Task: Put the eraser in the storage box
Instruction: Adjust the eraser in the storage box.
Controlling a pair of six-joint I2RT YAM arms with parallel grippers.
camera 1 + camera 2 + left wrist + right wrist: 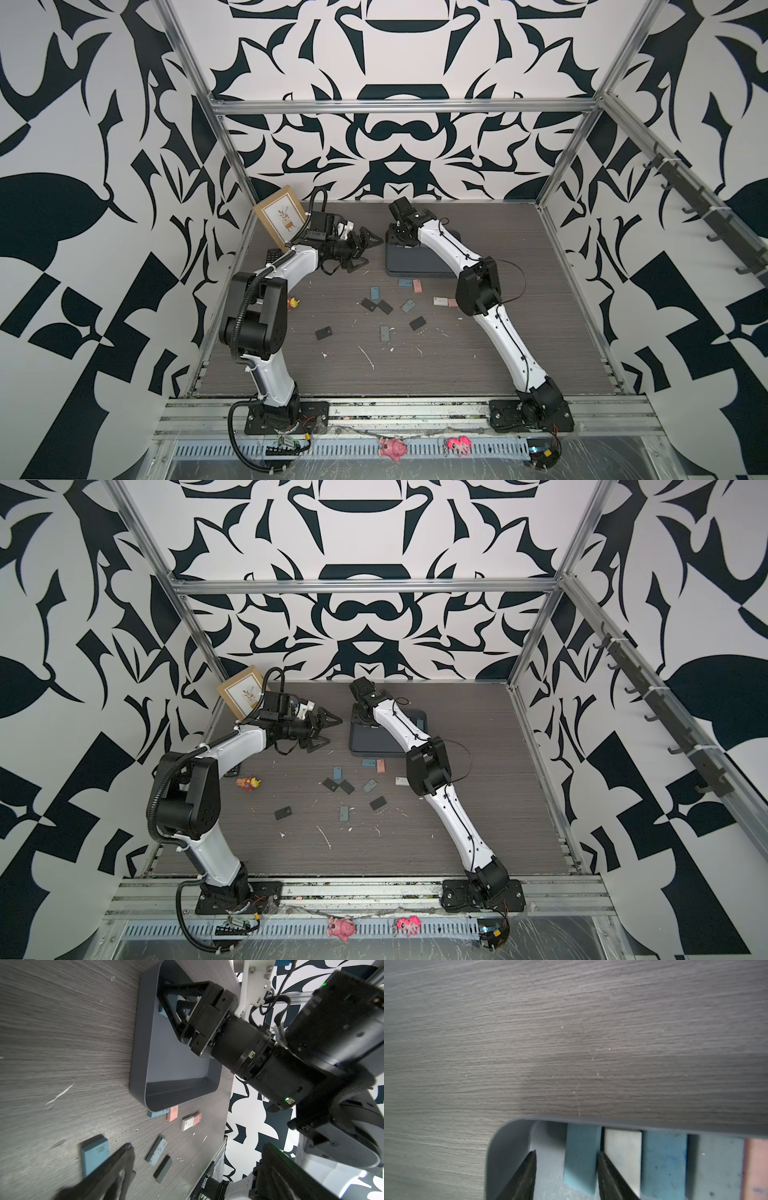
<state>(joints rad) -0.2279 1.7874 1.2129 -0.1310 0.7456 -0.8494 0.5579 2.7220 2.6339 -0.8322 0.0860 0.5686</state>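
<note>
The right end effector [566,1152] is down inside the storage box [137,1043], in one of its rounded corners. Its jaws are parted a little wider than the blue eraser [580,1157], which lies flat on the box floor between them; one finger sits close against it and the other is clear of it. To my eye this eraser is delivered, lined up beside the other erasers [623,1157] along the box wall. A good deal seems left to do, with ten or so loose erasers [385,333] scattered on the counter [498,353] in front of the box, two of them just beside its near rim. The left end effector [372,251] hangs spread wide and empty near the box's side. I'd judge straight up the cleanest way out, since the corner walls leave little sideways room, though the middle of the box is bare.
</note>
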